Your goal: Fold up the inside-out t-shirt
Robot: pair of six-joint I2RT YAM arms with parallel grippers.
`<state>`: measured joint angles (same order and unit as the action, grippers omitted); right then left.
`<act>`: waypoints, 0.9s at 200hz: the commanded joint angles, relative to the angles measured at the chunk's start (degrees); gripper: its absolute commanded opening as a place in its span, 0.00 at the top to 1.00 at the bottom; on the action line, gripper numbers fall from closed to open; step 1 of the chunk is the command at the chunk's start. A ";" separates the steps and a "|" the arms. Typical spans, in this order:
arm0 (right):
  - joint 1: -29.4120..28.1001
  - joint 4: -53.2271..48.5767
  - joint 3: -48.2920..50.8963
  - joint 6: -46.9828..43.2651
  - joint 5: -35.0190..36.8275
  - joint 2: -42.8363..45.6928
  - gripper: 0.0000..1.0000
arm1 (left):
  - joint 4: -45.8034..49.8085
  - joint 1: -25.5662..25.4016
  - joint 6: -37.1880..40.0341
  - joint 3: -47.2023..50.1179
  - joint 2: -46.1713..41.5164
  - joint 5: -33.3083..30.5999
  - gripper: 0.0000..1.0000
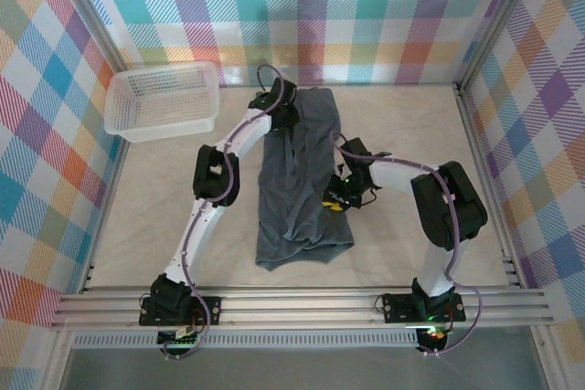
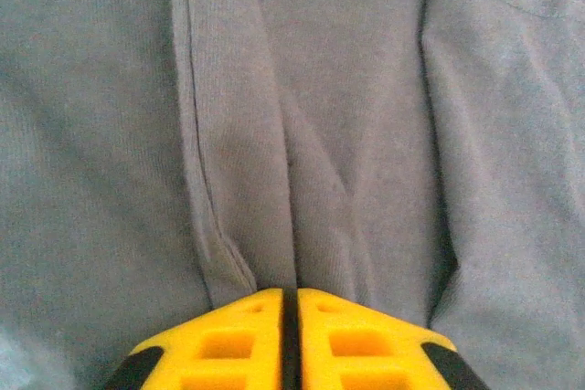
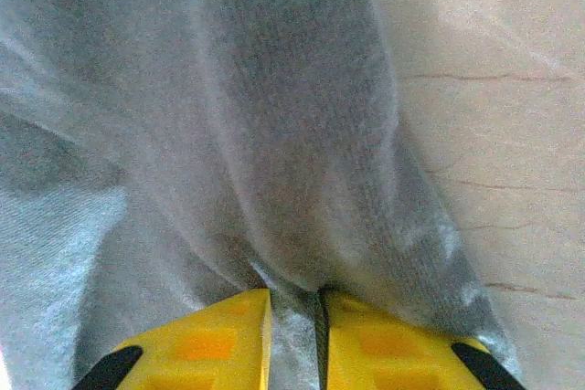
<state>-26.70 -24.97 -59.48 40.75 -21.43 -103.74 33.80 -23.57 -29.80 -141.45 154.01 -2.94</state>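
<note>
slate-grey t-shirt [image 1: 302,216], white lattice basket [image 1: 161,69], yellow fingers [image 2: 219,346], pastel plaid walls [image 1: 366,6]

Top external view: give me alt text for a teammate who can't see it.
A dark blue-grey t-shirt lies rumpled in a long strip down the middle of the table. The left gripper is on its far end, the right gripper at its right edge. A white lattice basket sits in the far left corner.

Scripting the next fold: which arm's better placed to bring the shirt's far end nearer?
Probably left: left gripper pinches the t-shirt at its far end; right gripper is at mid right edge.
</note>
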 commanded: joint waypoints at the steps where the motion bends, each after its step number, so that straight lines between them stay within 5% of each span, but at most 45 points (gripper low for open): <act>1: -0.26 -1.69 0.60 -1.51 0.93 6.73 0.77 | -5.69 0.81 2.10 11.01 -15.68 2.46 0.73; 22: 1.20 -1.27 7.89 1.08 8.23 18.16 0.65 | -14.99 1.05 1.41 31.28 -31.61 1.90 0.63; 49: 2.63 0.61 16.84 -1.78 5.02 26.48 0.49 | -21.69 1.42 -0.19 54.09 -49.50 2.55 0.59; 113: 0.57 3.62 18.79 -10.43 -7.24 15.28 0.48 | -19.99 0.88 -4.27 86.80 -75.63 3.84 0.52; 130: 0.24 4.71 18.52 -9.26 -7.34 13.68 0.56 | -18.35 -0.26 -4.95 90.65 -78.07 5.37 0.52; 152: 0.26 3.54 18.90 -7.70 -7.20 16.40 0.87 | -12.89 -2.51 -7.25 94.19 -80.71 8.52 0.51; 180: 0.18 -0.71 23.52 -3.30 -4.61 26.87 1.00 | -8.45 -5.22 -14.10 100.66 -84.68 15.07 0.51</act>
<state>-26.13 -22.13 -39.33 34.20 -26.22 -85.45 19.88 -26.55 -37.36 -44.69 73.80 5.56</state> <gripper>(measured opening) 0.055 0.488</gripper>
